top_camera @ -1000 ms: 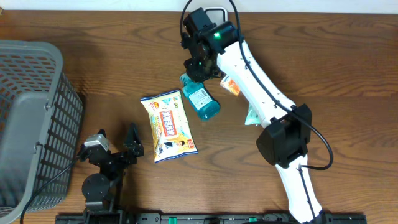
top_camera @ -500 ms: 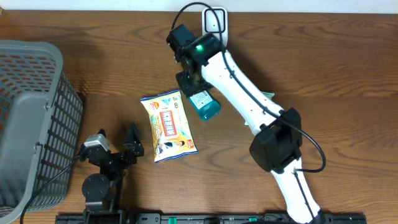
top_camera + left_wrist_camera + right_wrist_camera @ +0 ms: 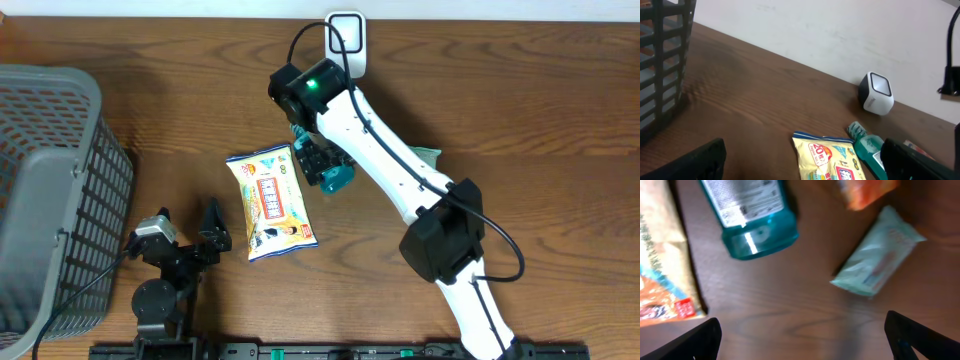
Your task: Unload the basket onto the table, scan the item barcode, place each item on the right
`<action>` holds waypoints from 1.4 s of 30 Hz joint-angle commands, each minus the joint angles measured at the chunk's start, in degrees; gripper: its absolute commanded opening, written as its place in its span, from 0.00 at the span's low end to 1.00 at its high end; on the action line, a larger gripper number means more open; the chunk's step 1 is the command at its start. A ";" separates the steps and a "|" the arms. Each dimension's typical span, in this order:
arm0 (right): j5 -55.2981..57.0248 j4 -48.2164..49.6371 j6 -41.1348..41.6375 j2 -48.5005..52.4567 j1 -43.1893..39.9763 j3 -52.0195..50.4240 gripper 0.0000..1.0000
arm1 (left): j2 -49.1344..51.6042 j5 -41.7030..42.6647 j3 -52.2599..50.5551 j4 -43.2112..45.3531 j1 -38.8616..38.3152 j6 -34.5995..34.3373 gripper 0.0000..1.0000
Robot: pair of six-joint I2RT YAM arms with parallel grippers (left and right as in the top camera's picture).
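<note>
The right tool (image 3: 805,340) stands wide open and grips nothing: its two black fingertips (image 3: 695,339) sit at the near corners of its wrist view with only bare brown wooden worktop (image 3: 520,110) between them. It hangs over the teal plastic mouthwash bottle with a white printed label (image 3: 335,178), which lies on its side on the worktop (label facing up in the wrist view), apart from the fingertips. The bottle is just right of a yellow and orange foil snack bag (image 3: 270,200) lying flat, and on the near side of the small white cube-shaped barcode scanner (image 3: 347,30), which stands at the far edge of the worktop. To the right of the bottle lie a pale green soft wipes packet (image 3: 877,262) and, farther off, a blurred orange packet (image 3: 867,192). The left tool (image 3: 187,225) rests at the near left, also open and empty. A grey plastic lattice basket (image 3: 50,200) stands at the left edge.
</note>
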 commanded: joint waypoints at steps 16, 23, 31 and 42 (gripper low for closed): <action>7.78 22.29 -10.97 -2.10 3.21 -18.62 0.99 | -0.39 0.55 -1.05 -1.70 0.20 0.15 0.97; 1.51 30.18 -15.37 -2.10 3.32 -23.58 0.99 | -0.39 0.55 -1.05 -1.70 0.20 0.15 0.97; 1.57 37.73 -19.52 -2.08 3.17 -28.24 0.99 | -0.39 0.55 -1.05 -1.70 0.20 0.15 0.97; 8.00 44.44 -19.54 -1.79 2.49 -38.10 0.63 | -0.39 0.55 -1.05 -1.70 0.20 0.15 0.97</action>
